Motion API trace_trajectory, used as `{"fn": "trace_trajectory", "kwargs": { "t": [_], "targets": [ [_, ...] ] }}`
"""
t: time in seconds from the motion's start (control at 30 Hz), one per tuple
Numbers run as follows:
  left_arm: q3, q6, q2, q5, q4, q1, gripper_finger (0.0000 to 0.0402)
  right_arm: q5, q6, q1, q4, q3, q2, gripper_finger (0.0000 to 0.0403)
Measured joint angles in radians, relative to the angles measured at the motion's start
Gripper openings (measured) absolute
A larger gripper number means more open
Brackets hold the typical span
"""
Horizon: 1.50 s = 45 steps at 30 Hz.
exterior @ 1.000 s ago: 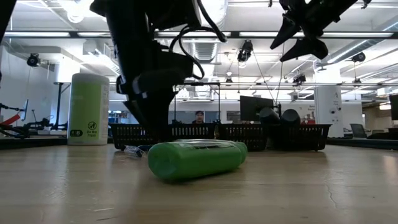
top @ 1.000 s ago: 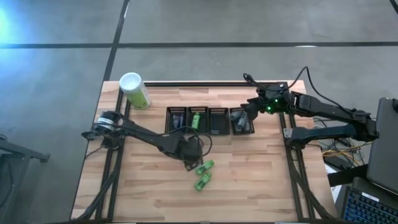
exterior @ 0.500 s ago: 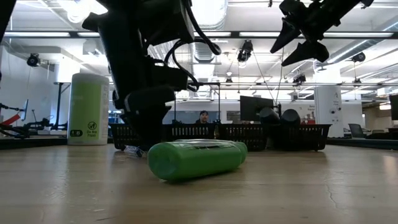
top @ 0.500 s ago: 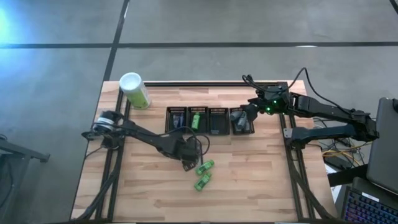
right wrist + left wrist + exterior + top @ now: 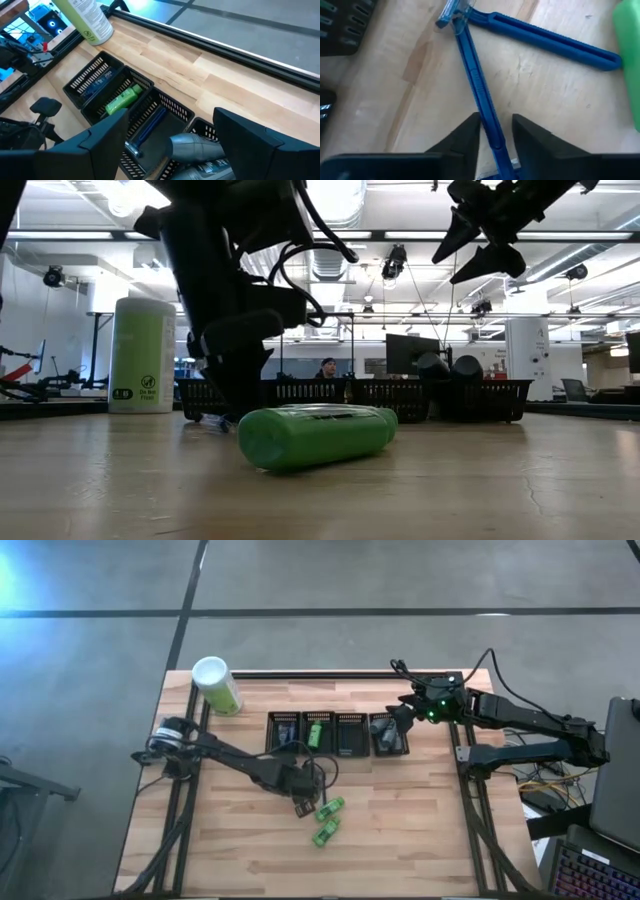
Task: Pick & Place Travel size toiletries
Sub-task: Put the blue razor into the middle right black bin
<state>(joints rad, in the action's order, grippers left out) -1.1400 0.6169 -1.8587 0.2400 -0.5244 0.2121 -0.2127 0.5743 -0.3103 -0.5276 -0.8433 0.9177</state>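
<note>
Two thin blue razors lie crossed at their heads on the wooden table: one [image 5: 475, 75] runs between my left gripper's fingers, the other [image 5: 545, 40] lies beyond it. My left gripper [image 5: 303, 802] points steeply down, closing on the first razor. Two bright green tubes [image 5: 330, 808] [image 5: 324, 833] lie flat just right of it; one green tube [image 5: 315, 435] fills the low view's foreground. My right gripper [image 5: 480, 245] hangs open, high above the rightmost bin, over grey oval bottles [image 5: 195, 145]. My left gripper has the razor's handle [image 5: 487, 117], toward its free end, between its two fingers. The fingers come from above, pointing steeply down, and stand across the handle. The razor lies flat on the table, its head [image 5: 451, 15] against the other razor's head.
A row of black mesh bins [image 5: 338, 733] stands at mid-table, holding navy tubes, a green tube, a razor and grey bottles. A tall pale-green canister [image 5: 216, 685] stands at the far left corner. Bare wood lies toward the near edge.
My left gripper has sunk toward the table onto the razors. The razors and green tubes lie where they were.
</note>
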Motion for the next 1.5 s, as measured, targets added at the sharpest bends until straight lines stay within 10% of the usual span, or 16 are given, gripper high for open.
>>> {"fn": "trace_trajectory", "kwargs": {
  "t": [0.23, 0.77, 1.5],
  "targets": [
    [0.0, -0.007, -0.001, 0.002, 0.0, -0.012, 0.0037, 0.0, 0.001, 0.0, 0.001, 0.0, 0.0, 0.026],
    [-0.024, 0.104, 0.115, -0.015, 0.024, -0.039, 0.0035, 0.036, 0.087, 0.001, 0.003, 0.0, 0.0, 0.0223],
    [-0.018, 0.239, 0.196, -0.19, 0.554, -0.315, 0.0037, 0.134, 0.301, 0.001, 0.041, 0.001, -0.003, 0.028]
  ]
}}
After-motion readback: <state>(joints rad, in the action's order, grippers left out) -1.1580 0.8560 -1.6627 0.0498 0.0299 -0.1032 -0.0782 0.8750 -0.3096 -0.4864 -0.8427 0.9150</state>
